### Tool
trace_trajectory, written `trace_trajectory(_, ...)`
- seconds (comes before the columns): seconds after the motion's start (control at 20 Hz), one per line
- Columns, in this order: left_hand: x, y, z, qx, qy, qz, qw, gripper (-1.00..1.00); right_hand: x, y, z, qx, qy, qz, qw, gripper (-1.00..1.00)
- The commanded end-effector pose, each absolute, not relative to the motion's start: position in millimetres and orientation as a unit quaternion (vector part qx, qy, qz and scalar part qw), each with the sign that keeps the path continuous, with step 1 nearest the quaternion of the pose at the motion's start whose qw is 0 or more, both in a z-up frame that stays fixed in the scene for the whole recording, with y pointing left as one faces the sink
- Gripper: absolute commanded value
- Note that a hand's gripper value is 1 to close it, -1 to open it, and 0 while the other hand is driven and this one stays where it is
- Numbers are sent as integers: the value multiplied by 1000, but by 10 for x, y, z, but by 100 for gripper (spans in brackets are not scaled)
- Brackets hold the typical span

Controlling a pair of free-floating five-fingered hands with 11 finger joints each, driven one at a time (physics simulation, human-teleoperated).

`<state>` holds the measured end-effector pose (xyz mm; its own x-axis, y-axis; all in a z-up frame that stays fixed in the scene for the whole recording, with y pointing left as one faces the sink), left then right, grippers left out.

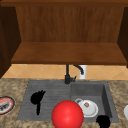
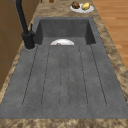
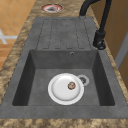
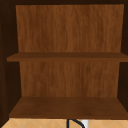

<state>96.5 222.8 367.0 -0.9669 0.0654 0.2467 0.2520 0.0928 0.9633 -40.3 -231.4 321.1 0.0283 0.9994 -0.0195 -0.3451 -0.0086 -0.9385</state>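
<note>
Since the red ball (image 1: pixel 67 114) sits nearest to us, across the sink's (image 1: pixel 106 87) near rim, we start there: it lies between the two hands and touches neither that we can make out. Just right of it, at the near right corner of the basin, hangs the right hand (image 1: pixel 103 121); it reads as a dark lump and we cannot tell how its fingers are set.

A little farther and to that hand's left, down on the basin floor, lies the white plate (image 1: pixel 88 108) with a small brown morsel (image 3: pixel 71 85) near its middle. We judge the plate stiff, glazed, light, likely slippery and breakable. The raised rim on its near right side looks the best place to take it, kept level so the morsel stays put.

Farther left, the left hand (image 1: pixel 37 98) hovers over the ridged drainboard (image 1: pixel 53 90), well apart from the plate; its fingers we cannot read either. Beyond stand the black faucet (image 1: pixel 67 75) and the wooden cabinet shelf (image 1: pixel 67 53).
</note>
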Motion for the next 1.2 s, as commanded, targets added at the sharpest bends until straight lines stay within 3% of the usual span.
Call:
trace_trajectory(0.0, 906, 1945, 3688, -90, -727, -678, 57, -100, -403, -2314, 3211, -416, -393, 576, 584, 0)
trace_trajectory(1.0, 726, 596, 3625, -59, -734, -674, 63, -100, -403, -2314, 3211, -416, -393, 576, 584, 0)
trace_trajectory(1.15, 727, 520, 3524, -48, -737, -670, 80, -100, -403, -2314, 3211, -416, -393, 576, 584, 0)
